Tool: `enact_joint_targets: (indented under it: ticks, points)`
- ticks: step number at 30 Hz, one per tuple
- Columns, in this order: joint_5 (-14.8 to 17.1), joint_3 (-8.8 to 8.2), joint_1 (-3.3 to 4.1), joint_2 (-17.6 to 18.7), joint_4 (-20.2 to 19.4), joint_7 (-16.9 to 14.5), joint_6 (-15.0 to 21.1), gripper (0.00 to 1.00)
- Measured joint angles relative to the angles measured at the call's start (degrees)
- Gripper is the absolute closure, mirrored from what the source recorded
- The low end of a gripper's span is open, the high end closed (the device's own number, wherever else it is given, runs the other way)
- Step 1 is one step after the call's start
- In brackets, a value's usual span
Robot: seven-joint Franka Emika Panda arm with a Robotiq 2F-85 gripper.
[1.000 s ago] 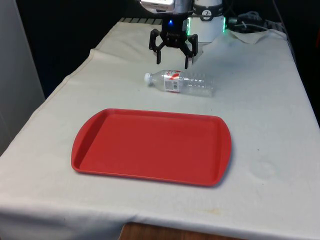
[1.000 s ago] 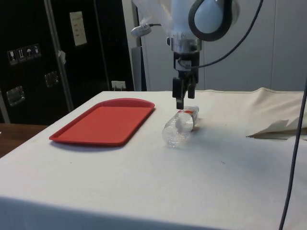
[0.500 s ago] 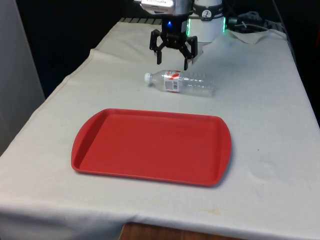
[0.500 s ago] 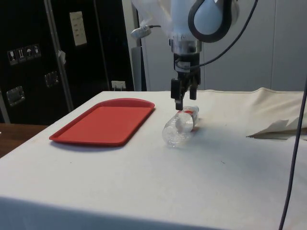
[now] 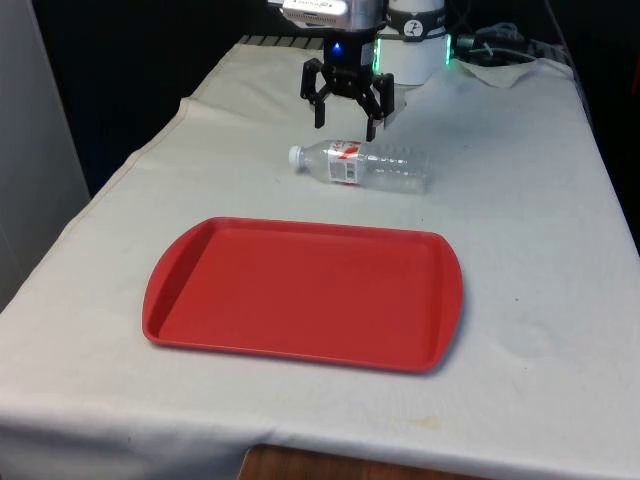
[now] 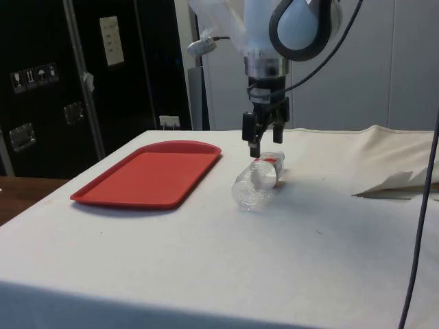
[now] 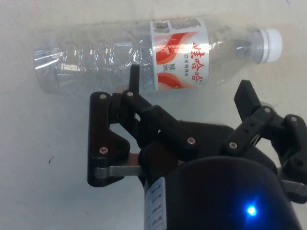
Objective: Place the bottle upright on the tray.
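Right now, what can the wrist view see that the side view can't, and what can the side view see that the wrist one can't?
The wrist view alone shows the print on the bottle's red and white label and its white cap.

The side view alone shows the red tray lying bare beside the bottle, the dark cabinets behind, and the gap of air between the gripper and the bottle.

Both show the clear bottle lying on its side on the white cloth, with the open fingers above it.

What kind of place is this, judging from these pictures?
Probably a robot lab or test room. A robot arm's gripper hangs over a table under a white cloth, with just a bottle and a red tray set out; dark cabinets stand behind.
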Motion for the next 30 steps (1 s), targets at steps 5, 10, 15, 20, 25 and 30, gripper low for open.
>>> enact_joint_targets:
  ticks: [5, 10, 15, 20, 25, 30]
  points:
    - [0.00, 0.00, 0.00, 0.00, 0.06, 1.26, 0.00, 0.00]
    - [0.00, 0.06, 0.00, 0.06, 0.46, 2.86, -0.17, 0.00]
    - [0.00, 0.06, 0.00, 0.29, 0.80, 4.24, -0.29, 0.00]
    - [0.06, 0.06, 0.00, 0.34, 0.86, 5.73, -0.29, 0.00]
    - [0.17, 0.00, 0.00, 0.34, 0.80, 7.16, -0.34, 0.00]
    - [0.17, 0.00, 0.00, 0.34, 0.74, 8.59, -0.34, 0.00]
